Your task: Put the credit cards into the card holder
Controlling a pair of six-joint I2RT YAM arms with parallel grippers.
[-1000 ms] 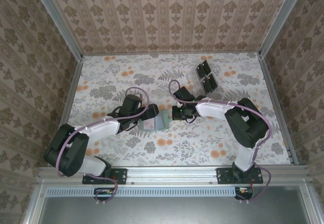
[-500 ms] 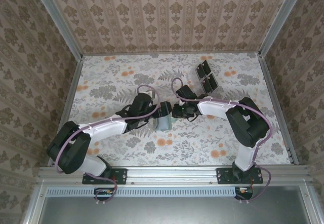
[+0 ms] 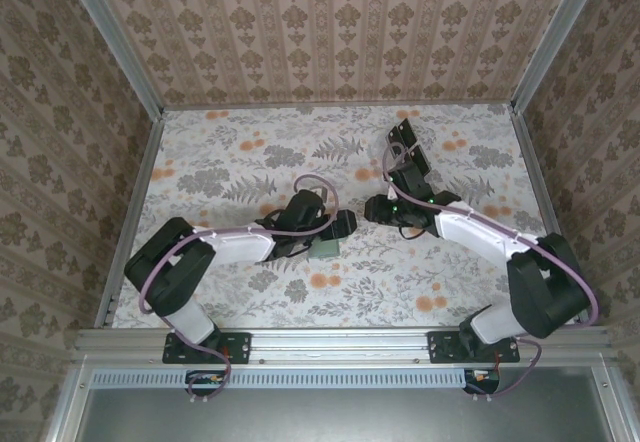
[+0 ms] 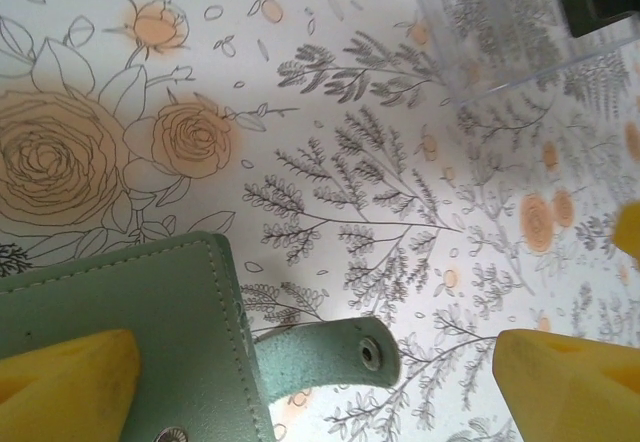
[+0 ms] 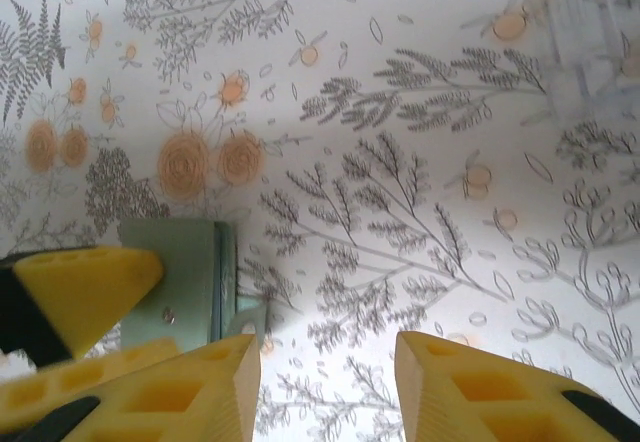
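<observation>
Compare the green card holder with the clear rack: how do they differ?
The card holder is opaque dull green with a snap strap; the rack is clear plastic carrying dark panels. The card holder lies mid-table; the rack sits farther back. Both rest on the floral table.

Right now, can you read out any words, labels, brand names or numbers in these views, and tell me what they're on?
None: the card holder, its snap strap, the clear rack and the floral table cover carry no readable text.
</observation>
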